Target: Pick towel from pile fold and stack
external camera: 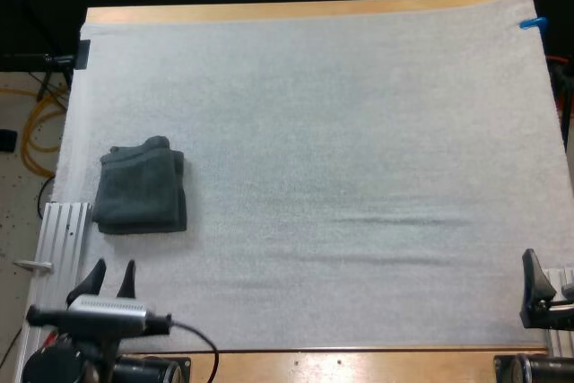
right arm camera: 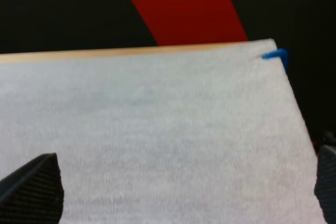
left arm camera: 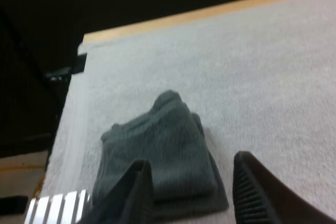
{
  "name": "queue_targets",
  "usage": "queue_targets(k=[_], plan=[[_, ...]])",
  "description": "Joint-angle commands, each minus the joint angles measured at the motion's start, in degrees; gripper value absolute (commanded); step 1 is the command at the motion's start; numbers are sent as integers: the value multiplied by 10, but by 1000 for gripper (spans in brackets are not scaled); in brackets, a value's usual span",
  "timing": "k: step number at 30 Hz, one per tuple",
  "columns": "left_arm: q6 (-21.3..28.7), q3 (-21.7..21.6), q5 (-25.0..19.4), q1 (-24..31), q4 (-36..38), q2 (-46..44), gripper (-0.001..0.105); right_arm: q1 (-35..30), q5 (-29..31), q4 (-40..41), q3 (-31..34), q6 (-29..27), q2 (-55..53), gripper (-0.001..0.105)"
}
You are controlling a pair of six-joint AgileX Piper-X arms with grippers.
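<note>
Progress looks far along: in the high view one folded towel (external camera: pixel 142 187) lies alone near the left edge of the mat (external camera: pixel 359 132). No pile or loose cloth is visible, so little seems left. The left gripper (external camera: pixel 114 268) hovers just on its near side, with wide bare mat to the right. In the left wrist view its fingers stand apart, holding nothing, high above the table, well clear of the towel. In the right wrist view the right gripper (right arm camera: pixel 178 187) is spread wide and empty over bare mat towards the far right corner.
</note>
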Motion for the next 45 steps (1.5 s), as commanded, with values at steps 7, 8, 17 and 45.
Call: queue_targets(k=[7,8,17,45], plan=[[-4,98,-5,0,-72,-78,35,0,-10,-8,48,0,-22,95],[-4,101,-5,0,-82,-78,35,0,-10,-8,52,0,-22,95],[-15,85,-3,0,-51,-78,35,0,-10,-13,81,5,-21,95],[-21,85,-3,0,-53,-78,35,0,-9,-13,81,7,-21,95]])
